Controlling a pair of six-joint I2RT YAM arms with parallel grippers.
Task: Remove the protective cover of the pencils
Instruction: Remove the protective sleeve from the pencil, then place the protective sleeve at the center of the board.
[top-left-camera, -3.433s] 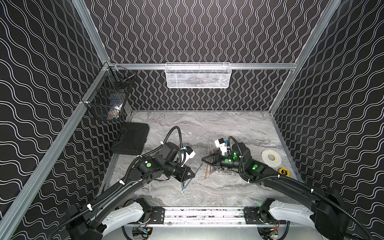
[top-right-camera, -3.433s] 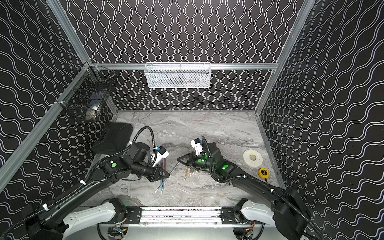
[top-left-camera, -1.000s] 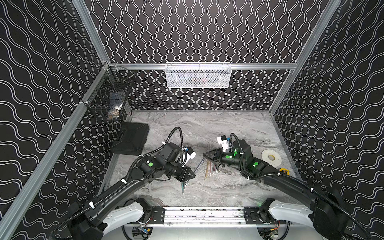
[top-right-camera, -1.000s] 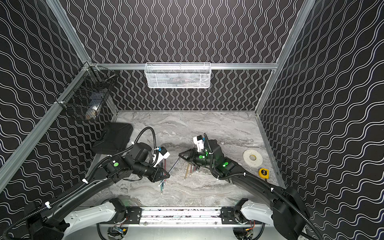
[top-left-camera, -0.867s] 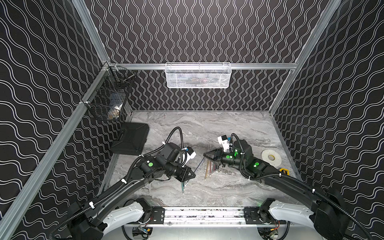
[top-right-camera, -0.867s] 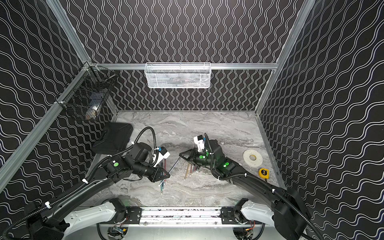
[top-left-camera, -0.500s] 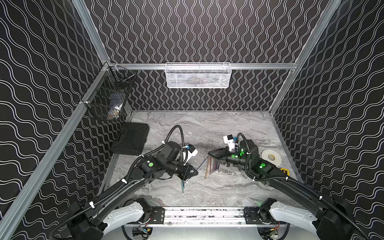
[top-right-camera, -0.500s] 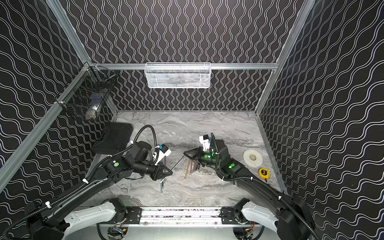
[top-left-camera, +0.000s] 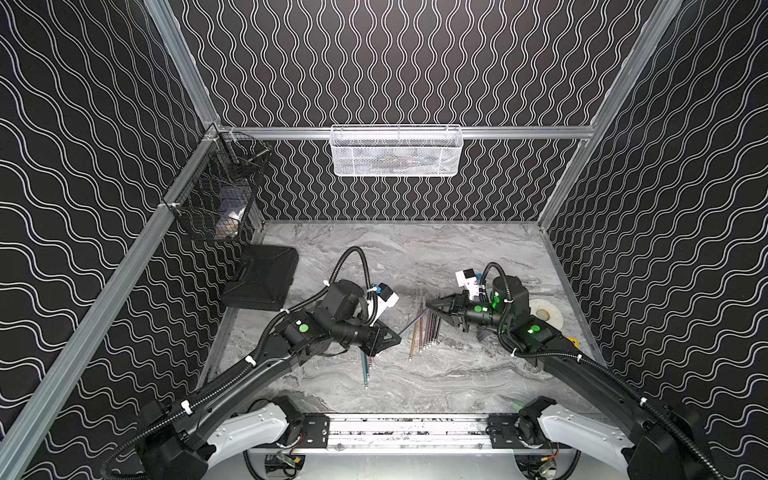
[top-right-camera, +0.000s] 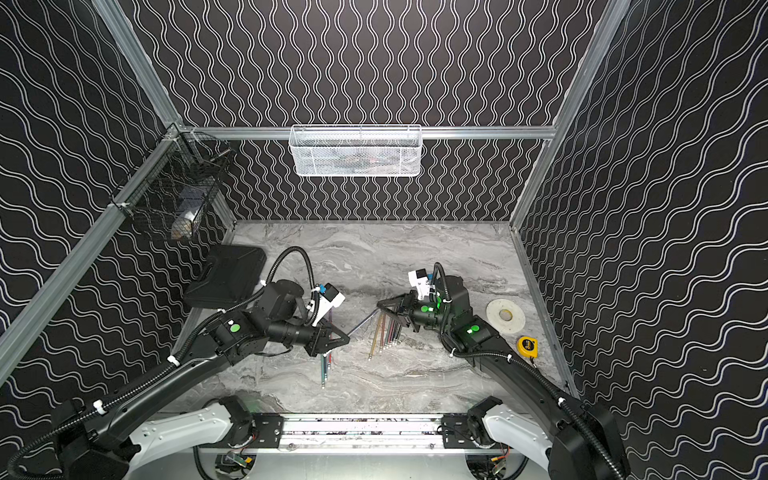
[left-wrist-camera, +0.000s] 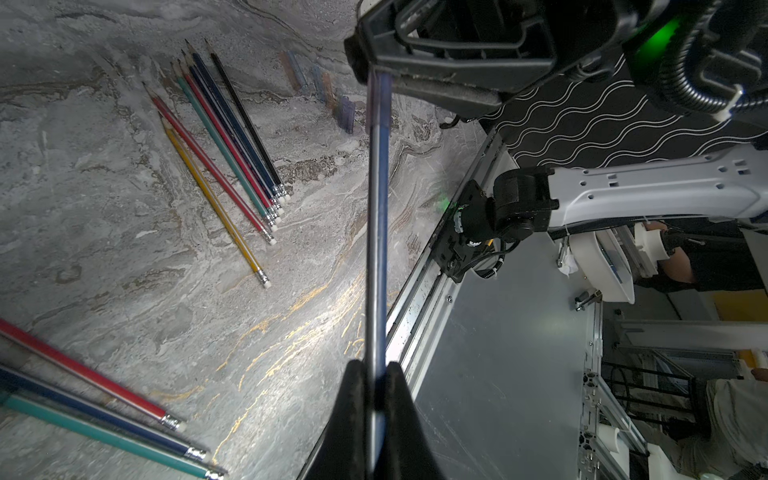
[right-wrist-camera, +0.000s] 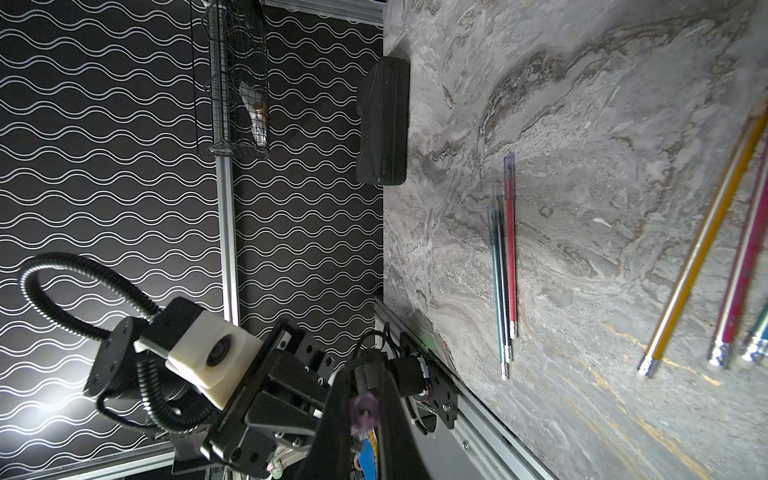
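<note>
Closing within the last second, the right gripper (top-left-camera: 432, 306) now pinches the clear cover (left-wrist-camera: 379, 99) on the tip of a blue pencil (top-left-camera: 413, 323). The left gripper (top-left-camera: 399, 337) keeps the pencil's other end clamped. The pencil spans the air between them, cover still seated, so I'd say a pull apart comes next. Bare pencils (top-left-camera: 424, 332) lie in a row on the worktop (top-left-camera: 415, 257) just beside the right gripper. Three capped pencils (top-left-camera: 366, 370) lie by the left.
</note>
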